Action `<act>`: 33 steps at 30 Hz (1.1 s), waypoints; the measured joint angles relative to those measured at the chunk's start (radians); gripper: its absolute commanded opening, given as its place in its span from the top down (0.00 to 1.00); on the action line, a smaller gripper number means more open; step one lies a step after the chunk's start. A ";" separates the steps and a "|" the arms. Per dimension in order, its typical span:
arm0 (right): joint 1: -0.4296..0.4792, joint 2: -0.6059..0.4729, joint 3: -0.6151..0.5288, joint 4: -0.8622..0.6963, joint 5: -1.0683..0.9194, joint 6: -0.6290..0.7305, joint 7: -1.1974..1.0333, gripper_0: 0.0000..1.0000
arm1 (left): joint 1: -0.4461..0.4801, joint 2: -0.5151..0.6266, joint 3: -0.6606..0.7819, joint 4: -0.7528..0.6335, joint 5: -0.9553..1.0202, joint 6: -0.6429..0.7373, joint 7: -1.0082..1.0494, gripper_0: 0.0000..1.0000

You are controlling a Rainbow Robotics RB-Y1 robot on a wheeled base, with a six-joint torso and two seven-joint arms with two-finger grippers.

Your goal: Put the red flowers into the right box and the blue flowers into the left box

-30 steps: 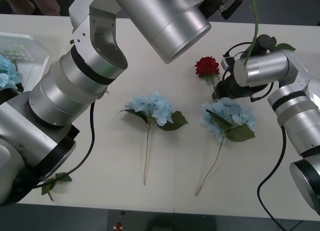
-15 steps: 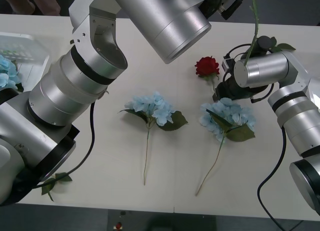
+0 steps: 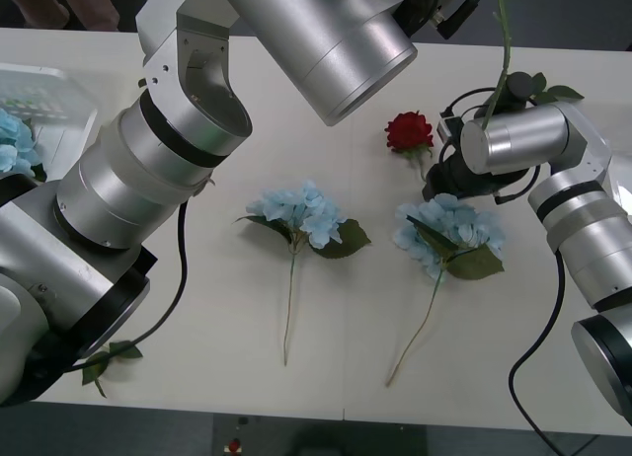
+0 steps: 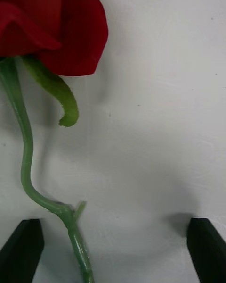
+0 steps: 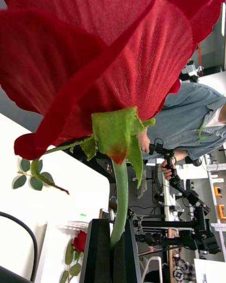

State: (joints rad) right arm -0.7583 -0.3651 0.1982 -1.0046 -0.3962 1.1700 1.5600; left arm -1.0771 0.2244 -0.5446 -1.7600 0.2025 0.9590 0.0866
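My left gripper [image 5: 115,238] is raised high and shut on the green stem of a red flower [image 5: 108,52]; in the front view that stem [image 3: 506,41] hangs down at the upper right. Another red flower [image 3: 409,130] lies on the table, and my right gripper [image 4: 113,250] stands open low over its stem [image 4: 26,155], one black finger on each side, not touching it. Two blue flowers [image 3: 301,214] [image 3: 449,234] lie mid-table. A third blue flower [image 3: 12,145] rests in the left box [image 3: 44,86]. A white tray [image 5: 61,231] holding a red flower [image 5: 80,240] may be the right box.
My left arm [image 3: 168,170] crosses the left half of the front view and hides the table under it. Loose green leaf sprigs lie near the front left edge [image 3: 109,357] and at the far right [image 3: 548,89]. A black cable [image 3: 538,347] loops beside the right arm.
My right wrist has edged very slightly to the right. The flowers on the table and the left arm have not moved.
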 measured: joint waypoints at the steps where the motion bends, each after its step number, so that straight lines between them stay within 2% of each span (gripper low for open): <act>1: 0.000 0.000 0.005 0.000 0.000 0.000 0.000 0.99 | 0.000 0.000 0.000 0.000 0.000 0.000 0.000 1.00; 22: -0.004 0.000 0.000 -0.002 -0.001 0.002 -0.036 1.00 | 0.000 0.000 0.000 0.000 0.000 0.000 0.000 1.00; 33: -0.003 -0.031 -0.096 -0.216 -0.005 0.207 -0.037 1.00 | 0.000 0.000 0.000 0.000 0.000 0.000 0.000 1.00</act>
State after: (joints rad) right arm -0.7618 -0.3958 0.1018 -1.2206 -0.4009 1.3767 1.5235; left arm -1.0771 0.2244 -0.5446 -1.7602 0.2025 0.9590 0.0866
